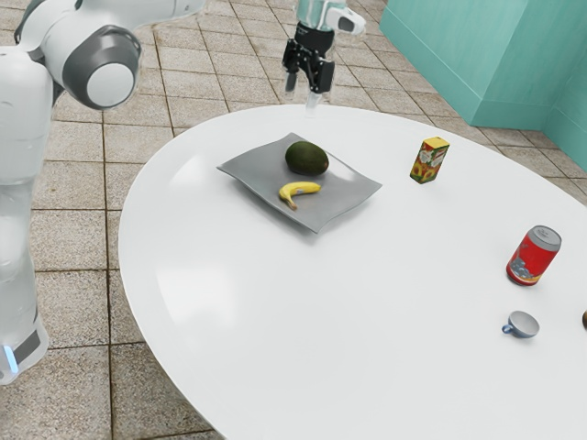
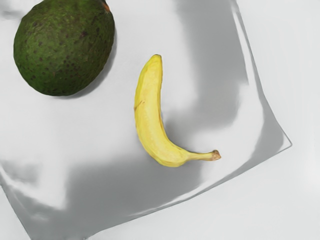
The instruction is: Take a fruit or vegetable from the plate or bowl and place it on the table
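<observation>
My gripper [image 1: 302,99] is up beyond the plate's far side in the exterior view, pointing down and open, with a gap between its fingers. A grey square plate [image 1: 344,197] with raised corners holds a yellow banana [image 1: 300,190] and a dark green avocado [image 1: 306,159]. From the wrist view, the hand looks down on the curved banana [image 2: 150,117], whose stem points toward a nearby plate edge. Beside it, not touching, lies the avocado [image 2: 64,47], partly cut off by the picture's border. Both rest on the plate [image 2: 130,187].
On the round white table [image 1: 321,339] stand a small juice carton [image 1: 428,161] right of the plate in the exterior view, a red can [image 1: 533,257] and a small blue-grey cup [image 1: 523,324]. A brown thing [image 1: 584,320] is cut off at that view's right edge.
</observation>
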Robot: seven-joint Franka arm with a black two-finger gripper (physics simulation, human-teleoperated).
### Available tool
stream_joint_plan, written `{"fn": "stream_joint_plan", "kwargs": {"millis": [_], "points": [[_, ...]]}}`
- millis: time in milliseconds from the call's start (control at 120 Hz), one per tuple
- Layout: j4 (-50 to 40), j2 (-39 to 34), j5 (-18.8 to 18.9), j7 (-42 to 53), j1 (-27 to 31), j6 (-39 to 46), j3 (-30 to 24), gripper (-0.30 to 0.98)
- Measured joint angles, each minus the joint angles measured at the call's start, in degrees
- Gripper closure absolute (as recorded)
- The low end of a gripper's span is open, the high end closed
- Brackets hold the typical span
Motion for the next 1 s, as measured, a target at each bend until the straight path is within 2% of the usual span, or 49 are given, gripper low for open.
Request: {"fn": "stream_joint_plan", "kwargs": {"millis": [75, 158, 342, 625, 1000], "points": [[5.8, -6.1, 0.3, -0.1, -0.4, -0.1, -1.0, 0.0], [8.4, -7.8, 1.4, -0.4, -2.6, -0.1, -1.6, 0.0], [8.3, 0.6, 2.5, -1.0, -4.1, 2.0, -1.8, 0.0], [7.8, 10.2, 0.9, -1.6, -3.0, 6.0, -2.6, 0.0], [3.6, 13.7, -0.7, -2.8, -1.4, 9.4, -2.5, 0.0]]}}
